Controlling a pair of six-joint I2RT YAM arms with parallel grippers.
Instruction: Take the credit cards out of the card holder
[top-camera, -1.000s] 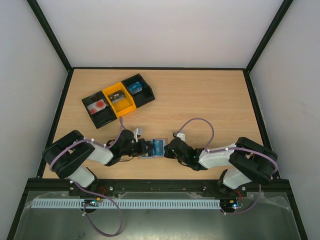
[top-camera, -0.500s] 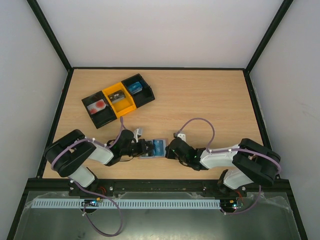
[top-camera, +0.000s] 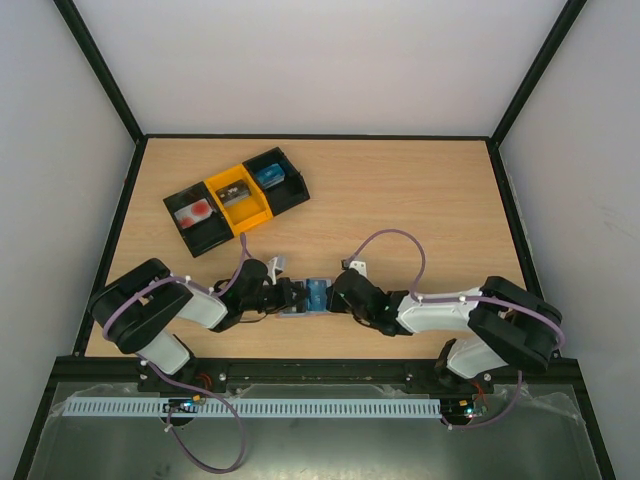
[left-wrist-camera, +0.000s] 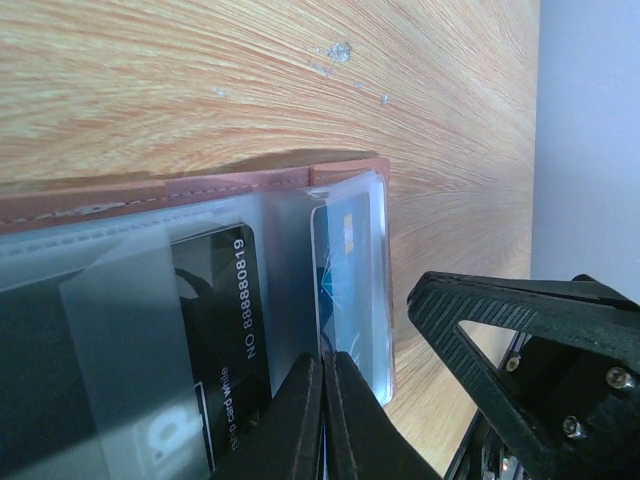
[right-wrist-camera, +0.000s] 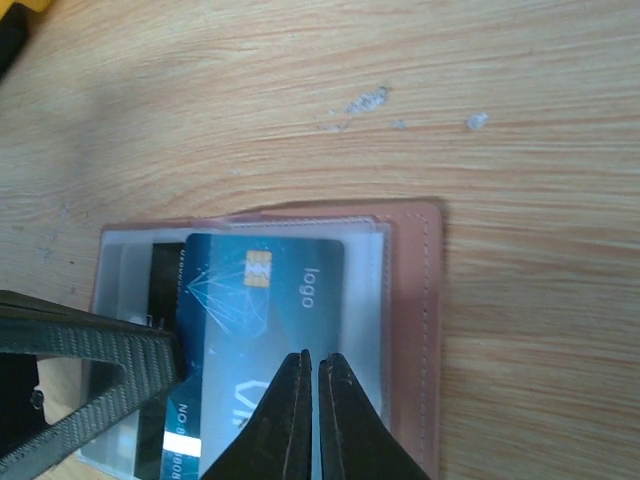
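The pale wooden worktop shows fine straight grain, matt, with a few whitish scuffs. The flat two-panel card holder has a brownish, leather-like stitched rim around frosted, half-clear plastic sleeves. The blue plastic credit card looks smooth with a slight sheen, and the black credit card is smooth too. The left claw and right claw are matt black plastic.

You see the left gripper pinched together on the card holder, between a black card and a blue card. The right gripper sits closed over the blue card in the holder.
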